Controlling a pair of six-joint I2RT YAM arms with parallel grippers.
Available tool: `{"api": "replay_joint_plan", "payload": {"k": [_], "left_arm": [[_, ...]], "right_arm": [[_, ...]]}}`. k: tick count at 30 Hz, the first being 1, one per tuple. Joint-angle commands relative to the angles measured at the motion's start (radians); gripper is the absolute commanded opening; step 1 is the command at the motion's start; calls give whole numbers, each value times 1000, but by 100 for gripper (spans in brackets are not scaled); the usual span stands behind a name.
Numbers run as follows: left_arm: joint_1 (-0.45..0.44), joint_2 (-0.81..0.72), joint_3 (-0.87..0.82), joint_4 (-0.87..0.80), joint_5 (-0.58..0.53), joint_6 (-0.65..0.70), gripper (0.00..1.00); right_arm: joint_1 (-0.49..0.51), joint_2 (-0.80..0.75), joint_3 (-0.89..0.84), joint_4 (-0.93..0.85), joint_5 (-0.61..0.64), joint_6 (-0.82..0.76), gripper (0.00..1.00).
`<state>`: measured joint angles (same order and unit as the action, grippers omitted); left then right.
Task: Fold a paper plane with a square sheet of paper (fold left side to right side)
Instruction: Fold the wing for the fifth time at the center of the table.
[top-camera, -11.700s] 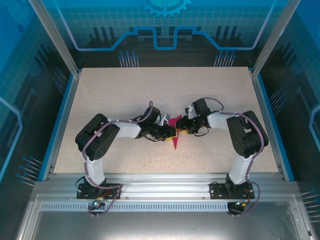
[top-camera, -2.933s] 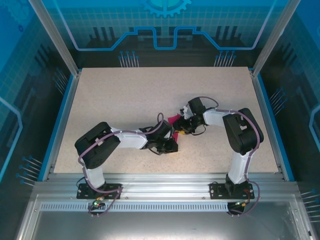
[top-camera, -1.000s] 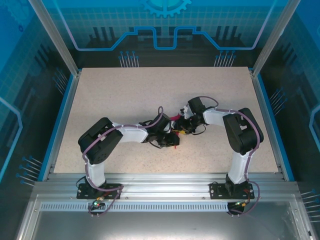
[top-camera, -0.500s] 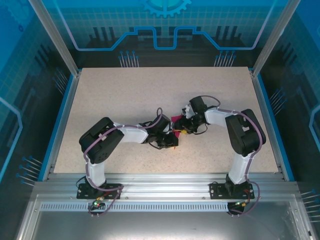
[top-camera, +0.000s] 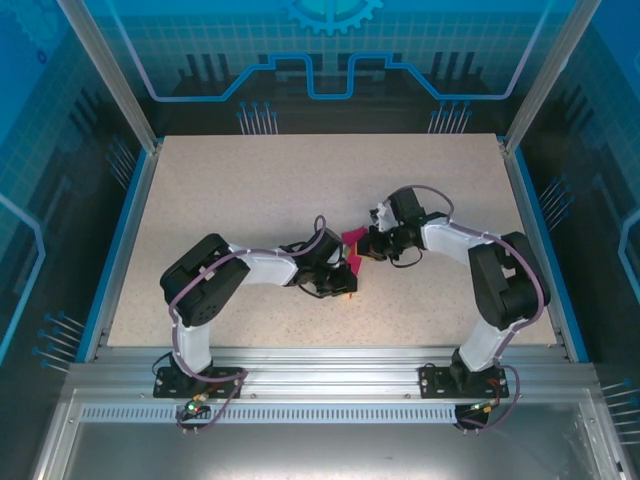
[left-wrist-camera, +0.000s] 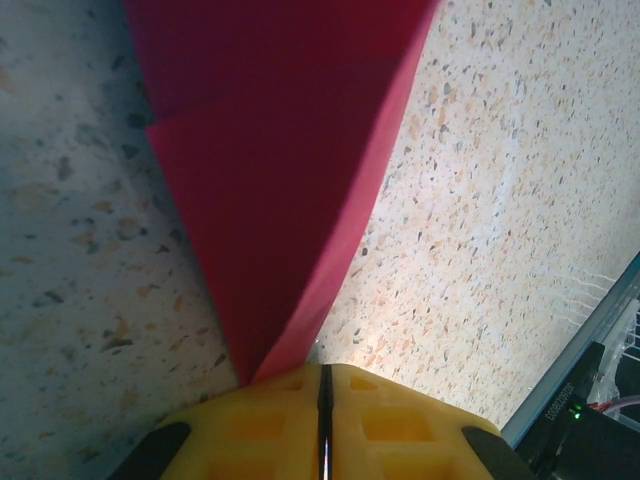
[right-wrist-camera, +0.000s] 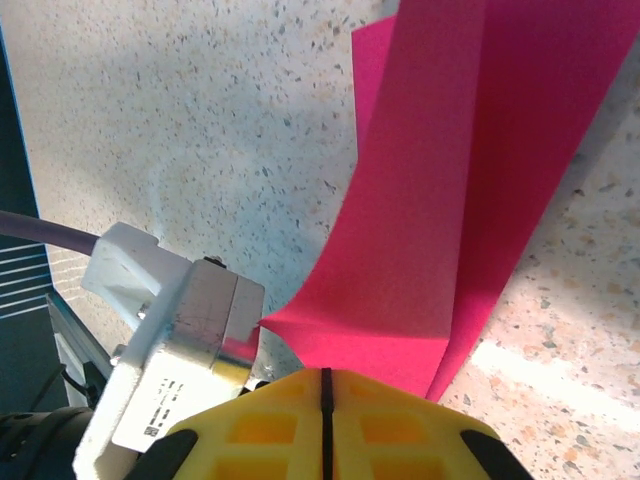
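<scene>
Clamped shut on a narrow, pointed end of the paper (left-wrist-camera: 270, 150) with the left gripper (left-wrist-camera: 322, 378). Yellow pads (left-wrist-camera: 250, 425) pressed flat together along a thin dark seam, with the pink layers entering right at the top of it. Closed the same way on the side edge, partway along, with the right gripper (right-wrist-camera: 325, 378). Fanning out there from the pinch into two layers, with one flap curling up in front of the other.

Probably gripped at one end and one side for a reason: to stretch the folded paper along its crease and stop the springy layers from opening. Probably taken at the very tip with the left gripper, to leave more of the paper free for the fold.

Seen from above, set nose to nose near the middle of the table (top-camera: 250, 190): left gripper (top-camera: 345, 285) on the near side, right gripper (top-camera: 368, 247) just beyond. Between them, only small patches of pink paper (top-camera: 350, 238) showing past the fingers. Apparently lifted a little off the speckled table (left-wrist-camera: 500, 150), to judge by the soft shadow beneath. Hard to tell whether it touches anywhere.

Judged well into the folding: no flat square here, but a narrow, layered, dart-like strip. Worth going gently from this point. Too much pull risks a tear at either pinch, and too little lets the flaps spread.
</scene>
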<state>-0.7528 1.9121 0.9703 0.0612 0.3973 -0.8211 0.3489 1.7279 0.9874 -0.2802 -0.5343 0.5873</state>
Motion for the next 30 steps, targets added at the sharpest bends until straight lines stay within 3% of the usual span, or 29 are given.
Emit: {"api": "replay_joint_plan", "payload": {"k": [1,10,30], "left_arm": [[-18,50,-8,-89,-5,-15,12],[-18,53,0,-116,-18,-21,11],[-16,84,8,-145,-23,-29,8]], "right_arm": [[34,36,-2,24,-10,14,9],[41,138,48,27,86,-47,11],[12,235,144,-6,112,-150,13]]}}
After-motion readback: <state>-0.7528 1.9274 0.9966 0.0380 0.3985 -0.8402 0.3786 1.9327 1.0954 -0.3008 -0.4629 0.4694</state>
